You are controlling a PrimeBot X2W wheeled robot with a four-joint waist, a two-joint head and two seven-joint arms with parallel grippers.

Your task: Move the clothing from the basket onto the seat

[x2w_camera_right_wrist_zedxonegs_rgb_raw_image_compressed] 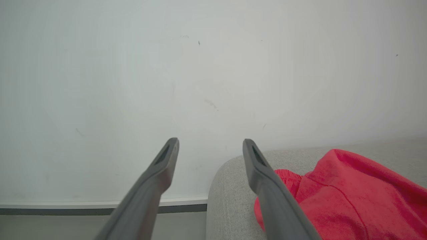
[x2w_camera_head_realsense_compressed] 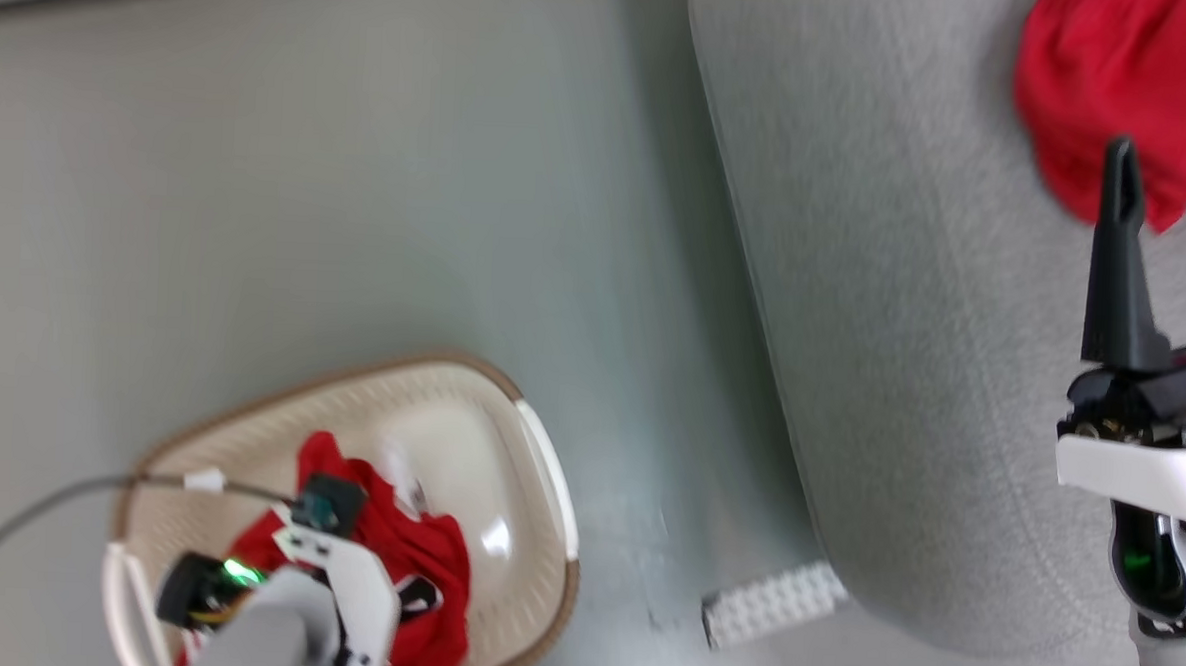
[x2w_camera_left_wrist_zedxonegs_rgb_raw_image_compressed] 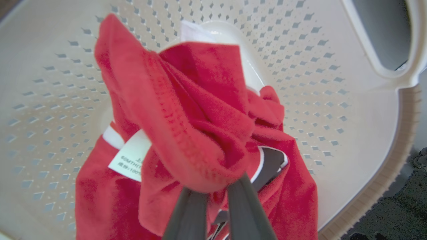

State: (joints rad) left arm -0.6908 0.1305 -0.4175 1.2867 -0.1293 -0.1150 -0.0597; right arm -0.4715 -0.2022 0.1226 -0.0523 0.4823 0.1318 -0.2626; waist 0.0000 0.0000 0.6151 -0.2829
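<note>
Left wrist view: the left gripper [x2w_camera_left_wrist_zedxonegs_rgb_raw_image_compressed: 217, 186] has its fingers clenched on a thick red fold of the clothing [x2w_camera_left_wrist_zedxonegs_rgb_raw_image_compressed: 200, 110]; the fold bulges over both tips. From the pinch the fabric runs away from the fingers, up this view, toward the far wall of the basket [x2w_camera_left_wrist_zedxonegs_rgb_raw_image_compressed: 333, 100]. The rest lies crumpled below and to either side, with a white care label [x2w_camera_left_wrist_zedxonegs_rgb_raw_image_compressed: 128, 160] just left of the fingers. The garment is bunched, so no clear long axis can be told. All of it lies inside the basket. Head view: the basket sits low left on the floor [x2w_camera_head_realsense_compressed: 360, 163], and the seat [x2w_camera_head_realsense_compressed: 903, 337] is well apart to the robot's right. The right gripper [x2w_camera_head_realsense_compressed: 1172, 143] hovers over the seat, fingers spread wide and grasping nothing, near a second red garment [x2w_camera_head_realsense_compressed: 1104, 85] on the cushion. Judgement: the left arm has the load; the move is up clear of the rim, then rightward; trailing fabric may catch on the rim.
</note>
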